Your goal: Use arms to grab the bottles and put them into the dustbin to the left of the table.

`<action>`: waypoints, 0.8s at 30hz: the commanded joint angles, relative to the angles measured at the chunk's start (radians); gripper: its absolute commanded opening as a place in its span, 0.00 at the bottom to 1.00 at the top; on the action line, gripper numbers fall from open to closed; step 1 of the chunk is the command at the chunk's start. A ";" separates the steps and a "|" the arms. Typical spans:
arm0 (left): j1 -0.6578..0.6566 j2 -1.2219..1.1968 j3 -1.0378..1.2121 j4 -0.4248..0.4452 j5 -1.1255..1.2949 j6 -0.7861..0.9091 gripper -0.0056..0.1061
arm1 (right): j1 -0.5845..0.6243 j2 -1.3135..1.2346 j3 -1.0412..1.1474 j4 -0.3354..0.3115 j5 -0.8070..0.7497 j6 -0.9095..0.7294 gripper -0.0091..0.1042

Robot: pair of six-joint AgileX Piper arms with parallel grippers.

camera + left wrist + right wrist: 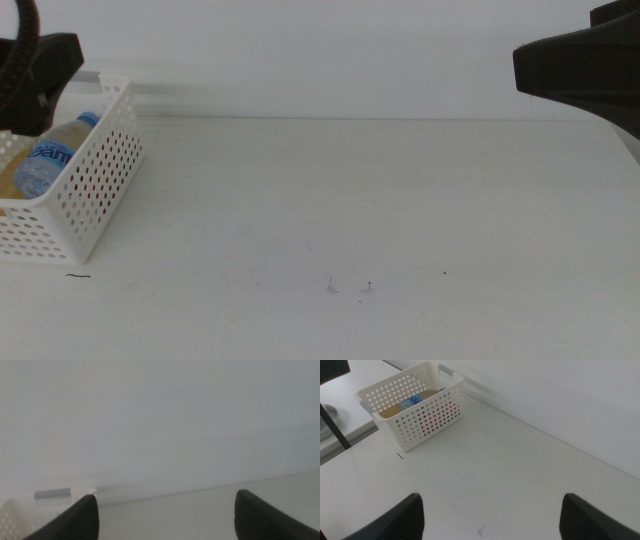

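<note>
The white perforated dustbin [100, 205] stands at the table's [400, 200] left end. In it lies a clear water bottle with a blue cap [55, 155]. Something yellow [8, 185] lies beside the bottle, and red [95, 182] shows through the holes. The right wrist view shows the dustbin [420, 432] from afar with the water bottle [412, 401] and a yellow bottle [395, 409] inside. My left gripper [166, 496] is open and empty, high above the dustbin's grey-handled rim [52, 494]. My right gripper [492, 496] is open and empty, high over the table's right side.
Dark bulk of the left arm [45, 65] hangs over the dustbin, and the right arm [580, 65] is at the top right. Tiny specks [350, 288] and a short dark mark [78, 276] dot the tabletop. A black pole [332, 425] stands beyond the table's left edge.
</note>
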 commanded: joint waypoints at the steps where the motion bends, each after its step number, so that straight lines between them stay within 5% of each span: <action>1: -0.004 -0.003 0.004 0.007 -0.034 -0.020 0.86 | 0.004 -0.004 -0.006 -0.004 -0.003 -0.001 0.70; 12: -0.004 -0.012 0.006 0.005 -0.052 -0.020 0.86 | -0.002 -0.010 0.039 0.031 -0.023 -0.001 0.70; 15: -0.004 -0.056 0.047 0.016 -0.056 -0.020 0.86 | -0.032 -0.060 0.184 -0.019 -0.154 -0.001 0.70; 20: 0.000 -0.216 0.234 0.024 -0.092 -0.020 0.86 | -0.157 -0.210 0.584 0.083 -0.479 -0.001 0.70; 24: 0.026 -0.401 0.429 0.018 -0.097 -0.020 0.86 | -0.285 -0.359 0.835 0.072 -0.618 -0.001 0.70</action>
